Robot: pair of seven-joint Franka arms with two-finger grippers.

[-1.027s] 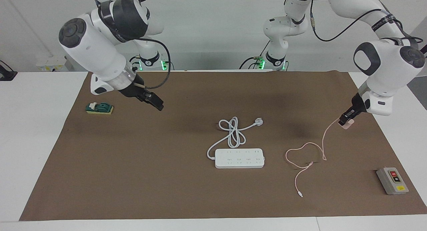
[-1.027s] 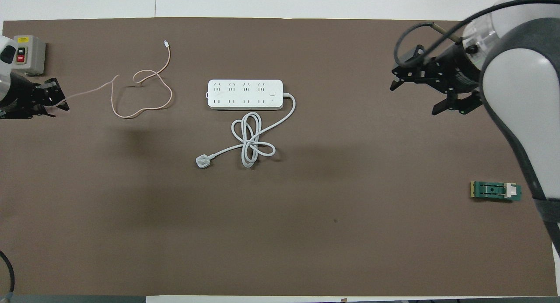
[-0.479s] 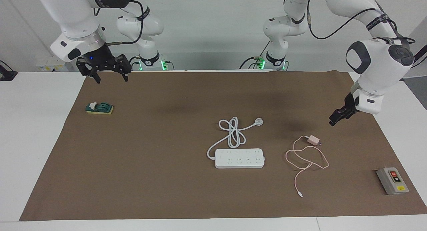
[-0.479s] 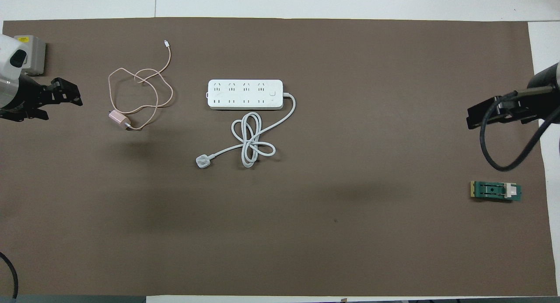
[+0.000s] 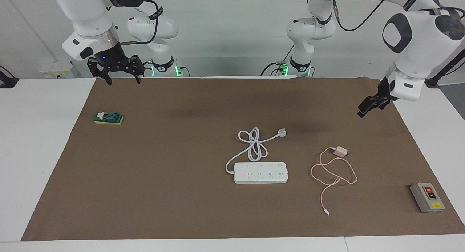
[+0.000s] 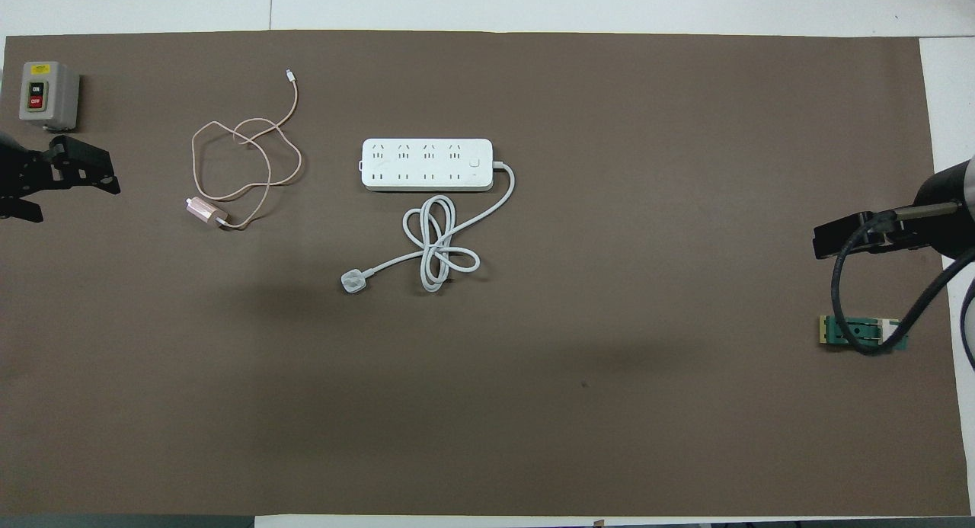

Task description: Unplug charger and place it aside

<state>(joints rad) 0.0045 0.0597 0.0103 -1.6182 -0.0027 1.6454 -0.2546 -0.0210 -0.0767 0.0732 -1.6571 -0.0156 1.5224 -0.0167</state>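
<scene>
The pale pink charger cube (image 5: 340, 151) lies unplugged on the brown mat, beside the white power strip (image 5: 261, 172) toward the left arm's end. Its thin pink cable (image 5: 334, 172) loops on the mat and ends in a small white connector (image 5: 328, 213). The overhead view shows the cube (image 6: 202, 207), the cable (image 6: 259, 151) and the strip (image 6: 426, 164). My left gripper (image 5: 367, 108) (image 6: 72, 193) is open and empty, up in the air over the mat's edge, apart from the charger. My right gripper (image 5: 123, 79) is open and empty, waiting over the mat's corner near its base (image 6: 838, 238).
The strip's thick white cord (image 5: 254, 144) coils nearer to the robots, with its plug (image 5: 282, 132) loose. A grey on/off switch box (image 5: 427, 196) stands near the left arm's end of the mat. A green block (image 5: 108, 118) lies toward the right arm's end.
The left gripper let go of the charger, which dropped onto the mat beside the strip, then rose and drew away. The right arm swung back toward its base and then held still.
</scene>
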